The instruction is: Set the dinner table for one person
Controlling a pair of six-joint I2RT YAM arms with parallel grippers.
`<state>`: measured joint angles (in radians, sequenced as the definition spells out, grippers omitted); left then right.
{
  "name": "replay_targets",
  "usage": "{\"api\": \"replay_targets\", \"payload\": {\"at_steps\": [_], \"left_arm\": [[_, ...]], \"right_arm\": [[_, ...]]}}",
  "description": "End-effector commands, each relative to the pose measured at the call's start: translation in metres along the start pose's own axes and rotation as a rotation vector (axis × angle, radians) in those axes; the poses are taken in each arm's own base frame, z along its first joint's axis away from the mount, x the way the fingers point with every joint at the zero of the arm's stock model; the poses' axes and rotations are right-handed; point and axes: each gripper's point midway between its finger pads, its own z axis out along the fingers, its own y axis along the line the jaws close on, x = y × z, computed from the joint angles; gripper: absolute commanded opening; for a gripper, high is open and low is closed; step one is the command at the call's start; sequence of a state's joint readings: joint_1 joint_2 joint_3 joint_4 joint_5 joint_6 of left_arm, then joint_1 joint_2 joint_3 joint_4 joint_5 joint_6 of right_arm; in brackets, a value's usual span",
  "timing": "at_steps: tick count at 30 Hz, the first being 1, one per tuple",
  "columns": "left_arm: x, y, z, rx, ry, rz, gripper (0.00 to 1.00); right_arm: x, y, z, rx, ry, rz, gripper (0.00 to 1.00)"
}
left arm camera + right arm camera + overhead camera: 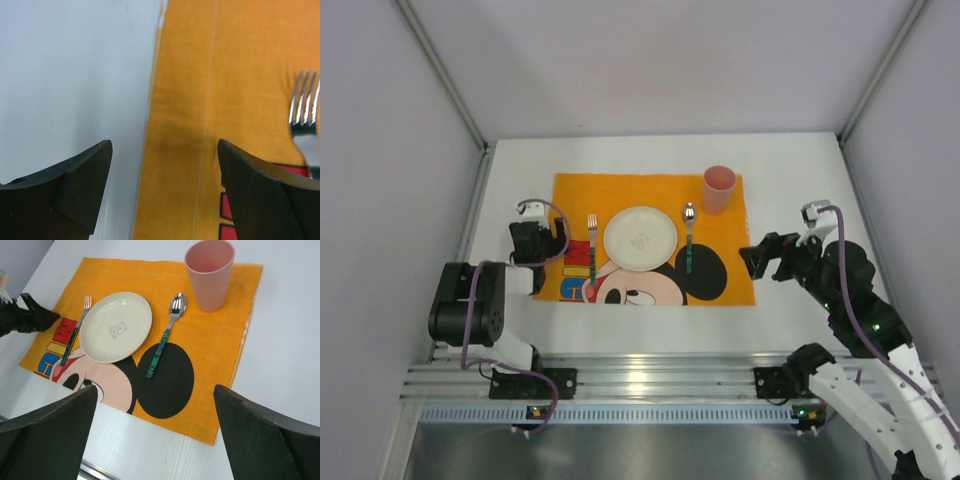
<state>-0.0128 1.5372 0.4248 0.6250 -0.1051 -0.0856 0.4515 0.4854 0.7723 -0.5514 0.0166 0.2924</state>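
On the white dinner table (800, 170) lies an orange cartoon-mouse placemat (620, 190). On it stand a cream plate (640, 238), a fork (591, 248) to its left, a green-handled spoon (688, 240) to its right and a pink cup (718, 188) at the far right corner. They also show in the right wrist view: plate (116, 326), fork (75, 332), spoon (164, 337), cup (210, 272). My left gripper (545, 232) is open and empty, low over the mat's left edge (150, 115), with the fork tines (306, 97) just to its right. My right gripper (760, 262) is open and empty, raised off the mat's right side.
An aluminium rail (650, 380) runs along the table's near edge, with both arm bases on it. Grey walls close in the left, right and back. Bare white tabletop (280, 355) lies right of the mat.
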Motion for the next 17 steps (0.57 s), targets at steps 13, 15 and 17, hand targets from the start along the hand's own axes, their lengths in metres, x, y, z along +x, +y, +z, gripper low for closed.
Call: {"api": "replay_targets", "payload": {"at_steps": [13,15,17], "left_arm": [[-0.053,-0.014,-0.008,0.096,-0.317,0.01,0.98],[-0.053,-0.014,-0.008,0.097,-0.315,0.009,0.98],[-0.053,-0.015,-0.008,0.098,-0.315,0.011,0.99]], "right_arm": [[-0.041,0.0,0.044,0.116,0.018,0.102,1.0],[-0.037,0.004,0.051,0.091,0.029,0.114,1.0],[-0.034,0.006,0.056,0.086,0.044,0.118,1.0]]}}
